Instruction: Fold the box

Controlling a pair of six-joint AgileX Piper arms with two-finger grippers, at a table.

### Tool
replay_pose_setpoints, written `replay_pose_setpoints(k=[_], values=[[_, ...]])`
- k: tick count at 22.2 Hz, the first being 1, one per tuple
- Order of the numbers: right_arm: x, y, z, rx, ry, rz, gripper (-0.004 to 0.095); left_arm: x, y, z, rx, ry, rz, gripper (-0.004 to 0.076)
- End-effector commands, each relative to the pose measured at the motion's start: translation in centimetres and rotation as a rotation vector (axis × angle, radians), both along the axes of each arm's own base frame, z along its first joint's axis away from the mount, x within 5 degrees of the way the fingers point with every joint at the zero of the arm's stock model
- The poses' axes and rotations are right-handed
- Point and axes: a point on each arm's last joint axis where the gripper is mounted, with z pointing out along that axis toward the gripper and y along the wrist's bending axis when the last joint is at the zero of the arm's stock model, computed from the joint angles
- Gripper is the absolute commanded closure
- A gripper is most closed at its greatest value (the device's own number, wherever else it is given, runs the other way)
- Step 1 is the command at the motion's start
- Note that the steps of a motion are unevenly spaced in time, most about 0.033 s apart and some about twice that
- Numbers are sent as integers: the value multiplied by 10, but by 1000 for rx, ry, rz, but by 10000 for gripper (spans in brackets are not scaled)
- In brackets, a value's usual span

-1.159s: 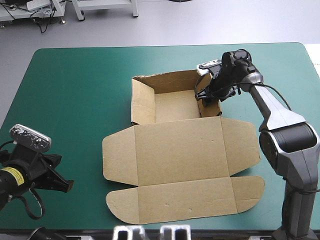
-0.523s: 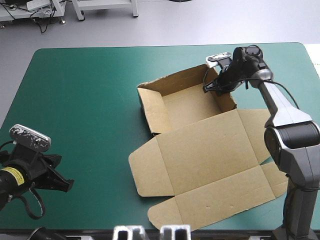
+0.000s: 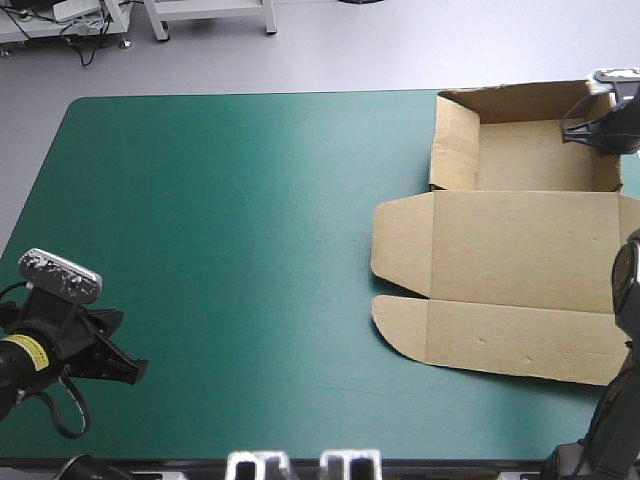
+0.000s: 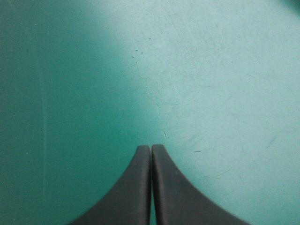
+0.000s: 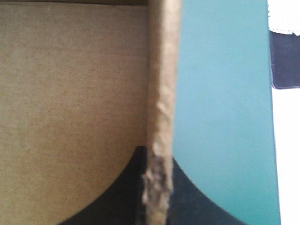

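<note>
Toward the table's (image 3: 220,250) right edge the box (image 3: 520,260) has slid

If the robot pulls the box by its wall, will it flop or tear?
Probably stiff: the box holds its walls upright, its lid lies flat. Thin board, so likely light. The wall edge in the jaws looks frayed, so it might tear.

The brown box (image 3: 520,250) sits at the far right corner of the teal-green bench (image 3: 230,230), tray open, lid flat toward the near edge. The right gripper (image 3: 582,130) meets the tray's right wall; the left gripper (image 3: 122,358) hangs over the near left corner.
</note>
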Motion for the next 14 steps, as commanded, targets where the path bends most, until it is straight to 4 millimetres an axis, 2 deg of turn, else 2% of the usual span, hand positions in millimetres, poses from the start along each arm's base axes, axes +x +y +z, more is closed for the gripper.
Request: replay_pose_setpoints(k=[1, 4, 7, 9, 10, 13, 14], values=[[-19, -37, 34, -50, -114, -81, 932, -3, 2, 2, 7, 23, 22, 732], [-23, -63, 18, 33, -108, -142, 932, -2, 2, 3, -3, 19, 30, 732], [-21, -72, 1, 80, -70, -153, 916, -1, 2, 4, -2, 1, 31, 733], [-20, -71, 2, 47, -75, -92, 805, -1, 3, 4, 0, 1, 32, 734], [-21, -72, 9, 21, -88, -89, 626, -1, 3, 4, 4, -1, 34, 734], [-24, -76, 23, 27, -134, -133, 234, -1, 4, 4, 10, -4, 37, 734], [-28, -79, 38, 18, -175, -160, 70, 0, 5, 4, 20, -9, 42, 734]])
